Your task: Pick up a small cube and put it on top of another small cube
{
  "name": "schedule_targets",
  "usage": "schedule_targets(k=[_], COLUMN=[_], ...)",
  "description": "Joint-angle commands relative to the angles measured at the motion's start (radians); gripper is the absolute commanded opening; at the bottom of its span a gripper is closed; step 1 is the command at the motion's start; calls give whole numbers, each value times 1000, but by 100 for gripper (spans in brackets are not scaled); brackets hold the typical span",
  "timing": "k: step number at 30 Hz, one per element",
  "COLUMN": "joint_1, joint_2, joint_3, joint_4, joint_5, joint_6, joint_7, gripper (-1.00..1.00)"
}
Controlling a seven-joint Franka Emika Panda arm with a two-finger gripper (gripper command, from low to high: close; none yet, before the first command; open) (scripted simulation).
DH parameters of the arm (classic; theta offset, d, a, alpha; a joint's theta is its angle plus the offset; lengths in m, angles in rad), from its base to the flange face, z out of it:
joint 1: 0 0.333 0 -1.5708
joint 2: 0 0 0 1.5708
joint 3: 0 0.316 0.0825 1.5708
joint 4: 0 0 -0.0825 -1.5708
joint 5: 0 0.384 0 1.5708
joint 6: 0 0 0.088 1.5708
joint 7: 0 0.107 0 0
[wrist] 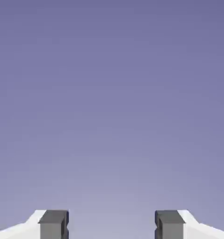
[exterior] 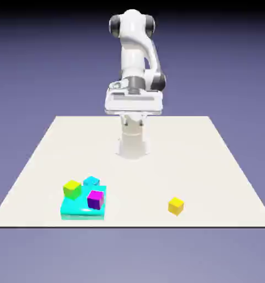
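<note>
The claw [exterior: 133,119] is spread, with a wide gap between its tips; only the backdrop [wrist: 112,116] shows between and beyond them in the hand view. It hangs high above the level of the slab [exterior: 73,210], well apart from it, on the far side of the slab and toward the exterior view's right.

The yellow cube [exterior: 176,206] sits alone on the worktop [exterior: 156,171], well apart from the slab on the exterior view's right side of it, with bare surface all round. A broad open stretch lies between the two, and both are near the worktop's edge closest to the camera, the slab with just a thin strip in front.

The slab is the crowded spot. The lime cube [exterior: 72,189] rises over its far part, at the exterior view's left; the purple cube [exterior: 95,199] is nearer the camera, by the slab's exterior view's right side. The cyan cube [exterior: 91,181] shows at the slab's far edge; whether they touch I cannot tell. Beyond the slab, the worktop is open back to the arm's base [exterior: 133,145].
</note>
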Motion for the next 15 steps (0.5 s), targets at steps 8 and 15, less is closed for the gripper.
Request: schedule_targets(k=[8,15], joint_1=[166,311], joint_2=[290,544], joint_3=[-38,-71], joint_4=[110,205], joint_5=[98,184], joint_6=[-62,-116], joint_7=[-233,-438], gripper=[0,0])
